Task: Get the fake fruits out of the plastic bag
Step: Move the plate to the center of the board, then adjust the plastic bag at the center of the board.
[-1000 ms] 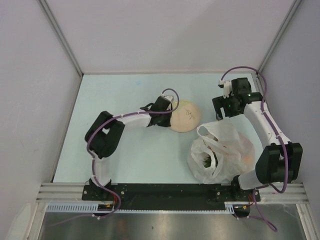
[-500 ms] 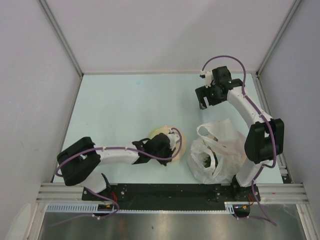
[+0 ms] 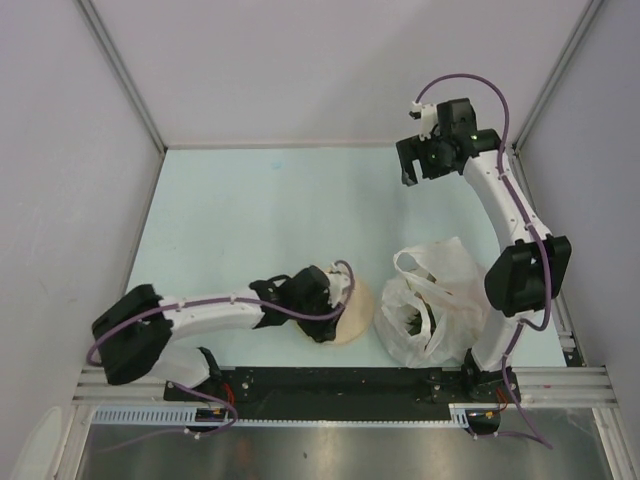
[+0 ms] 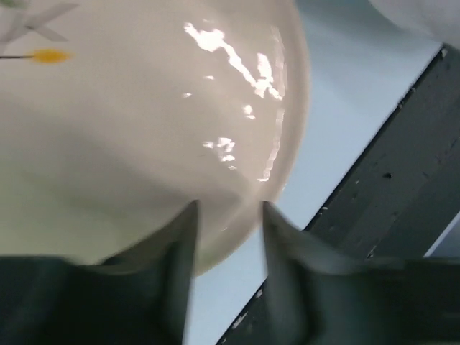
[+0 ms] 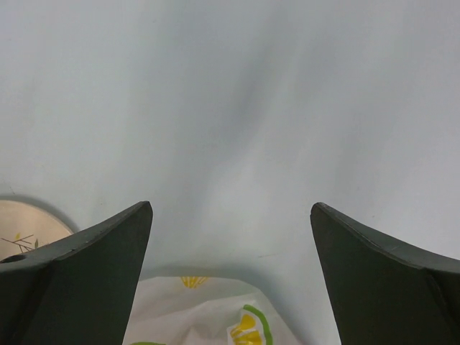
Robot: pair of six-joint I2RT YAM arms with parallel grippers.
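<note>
The plastic bag (image 3: pixel 432 305) lies crumpled at the front right, its lemon print also showing at the bottom of the right wrist view (image 5: pixel 215 320). Through its open mouth I see a dark green fake fruit (image 3: pixel 413 322); the other fruits are hidden inside. My left gripper (image 3: pixel 340 300) is low at the beige plate (image 3: pixel 356 318), just left of the bag. Its jaws (image 4: pixel 228 208) stand apart astride the plate's rim (image 4: pixel 237 144), so it is open. My right gripper (image 3: pixel 418 172) hangs high over the back of the table, open and empty (image 5: pixel 231 206), well behind the bag.
The black base rail (image 4: pixel 388 187) runs just beyond the plate at the table's front edge. The plate's edge (image 5: pixel 25 226) shows at the left in the right wrist view. White walls close off the back and both sides.
My left arm pulled the plate from the middle of the table to the front edge beside the bag, then its jaws parted. The right arm rose and swung back-left, away from the bag.
</note>
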